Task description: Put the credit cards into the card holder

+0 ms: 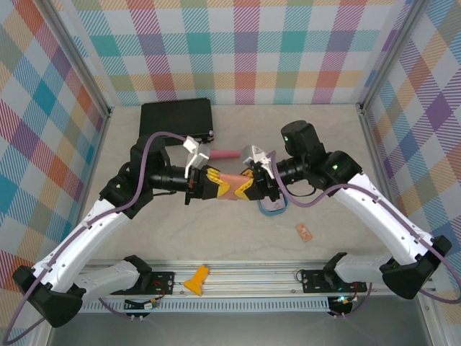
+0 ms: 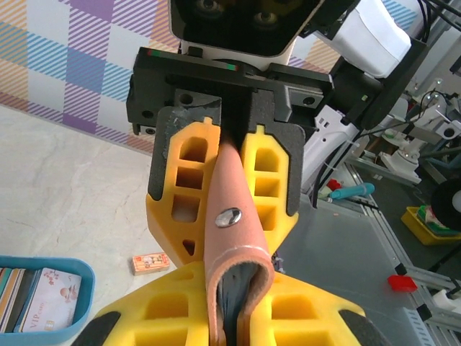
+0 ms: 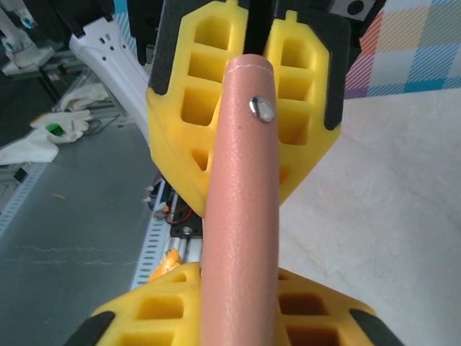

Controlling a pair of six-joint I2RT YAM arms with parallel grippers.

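While left fingers (image 2: pixel 162 306) and right fingers (image 3: pixel 148 317) both pinch the folded card holder (image 1: pixel 229 180) above the surface (image 1: pixel 180 238), uneven pulling could slip it free — dropping it near the credit cards (image 2: pixel 43 288).

Card holder (image 2: pixel 230 245) pinched between 2 yellow-fingered grippers, above the counter (image 2: pixel 65 194).

The left gripper (image 2: pixel 232 303), at the bottom edge, clamps the pinkish-brown card holder at its near end, where the fold gapes a little and shows a dark inside. The right gripper (image 2: pixel 230 162) faces it from above, its 2 fingers pressed against the far end. A metal snap (image 2: pixel 228 216) sits on the leather between them. Lower left, a blue tray (image 2: pixel 79 277) holds credit cards (image 2: pixel 50 295); just beside it lies an orange tag (image 2: pixel 150 263).
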